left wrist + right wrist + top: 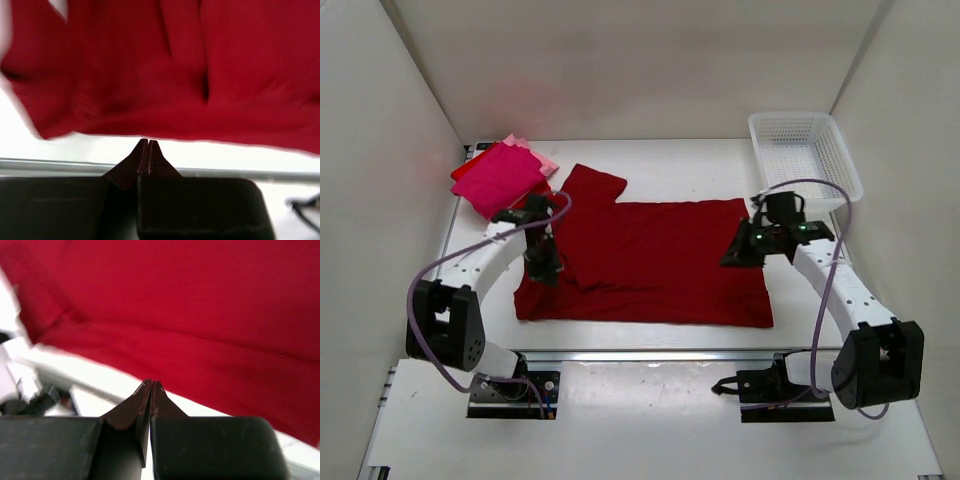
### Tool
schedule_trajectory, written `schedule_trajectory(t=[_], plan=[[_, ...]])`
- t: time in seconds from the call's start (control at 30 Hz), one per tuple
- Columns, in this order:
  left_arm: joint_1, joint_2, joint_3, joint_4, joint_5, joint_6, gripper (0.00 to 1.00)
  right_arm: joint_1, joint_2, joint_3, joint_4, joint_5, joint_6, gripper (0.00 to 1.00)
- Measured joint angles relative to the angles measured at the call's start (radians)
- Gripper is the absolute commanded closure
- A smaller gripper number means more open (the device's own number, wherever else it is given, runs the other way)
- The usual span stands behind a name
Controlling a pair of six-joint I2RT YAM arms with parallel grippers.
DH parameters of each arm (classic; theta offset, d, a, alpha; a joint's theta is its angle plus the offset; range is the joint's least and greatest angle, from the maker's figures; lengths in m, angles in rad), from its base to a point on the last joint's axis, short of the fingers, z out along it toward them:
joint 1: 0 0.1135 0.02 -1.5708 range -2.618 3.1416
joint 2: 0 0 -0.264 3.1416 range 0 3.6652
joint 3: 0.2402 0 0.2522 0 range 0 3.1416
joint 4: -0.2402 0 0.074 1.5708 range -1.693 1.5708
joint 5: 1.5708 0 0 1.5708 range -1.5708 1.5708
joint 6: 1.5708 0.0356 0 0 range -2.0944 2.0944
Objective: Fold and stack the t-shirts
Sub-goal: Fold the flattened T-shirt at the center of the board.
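A dark red t-shirt lies spread flat mid-table, one sleeve pointing to the back left. It fills the upper part of the left wrist view and of the right wrist view. At the back left lies a folded stack with a magenta t-shirt on top and a light pink one showing under it. My left gripper hangs over the shirt's left part, shut and empty. My right gripper sits at the shirt's right edge, shut and empty.
A white lattice basket stands at the back right, just behind the right arm. White walls close in the table on the left, back and right. A metal rail runs along the near edge by the arm bases.
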Motion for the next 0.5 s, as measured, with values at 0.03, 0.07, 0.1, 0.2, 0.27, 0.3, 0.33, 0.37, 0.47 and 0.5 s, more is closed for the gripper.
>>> schedule_trajectory(t=[0.03, 0.07, 0.1, 0.2, 0.27, 0.3, 0.33, 0.37, 0.47, 0.5], plan=[[-0.018, -0.018, -0.057, 0.012, 0.032, -0.005, 1.00, 0.046, 0.010, -0.004, 0.037, -0.029, 0.018, 1.00], [-0.020, -0.039, -0.122, 0.029, 0.068, -0.010, 1.00, 0.086, 0.016, -0.014, 0.080, -0.053, 0.036, 1.00], [-0.006, -0.062, -0.187, 0.038, 0.099, -0.015, 1.00, 0.118, 0.023, -0.028, 0.124, -0.078, 0.051, 1.00], [0.114, -0.124, -0.347, 0.068, 0.164, -0.023, 1.00, 0.185, 0.077, -0.049, 0.214, -0.146, 0.092, 0.99], [0.176, -0.137, -0.382, 0.088, 0.182, -0.032, 1.00, 0.219, 0.125, -0.049, 0.257, -0.169, 0.101, 1.00], [0.183, -0.138, -0.384, 0.107, 0.196, -0.035, 1.00, 0.235, 0.144, -0.050, 0.275, -0.175, 0.103, 1.00], [0.183, -0.140, -0.384, 0.138, 0.212, -0.041, 1.00, 0.246, 0.158, -0.056, 0.296, -0.182, 0.105, 1.00], [0.185, -0.140, -0.384, 0.168, 0.225, -0.045, 1.00, 0.253, 0.166, -0.066, 0.315, -0.187, 0.109, 1.00], [0.203, -0.131, -0.383, 0.240, 0.265, -0.050, 1.00, 0.257, 0.186, -0.108, 0.364, -0.215, 0.113, 1.00], [0.220, -0.121, -0.383, 0.259, 0.280, -0.050, 1.00, 0.250, 0.192, -0.126, 0.380, -0.217, 0.113, 1.00]])
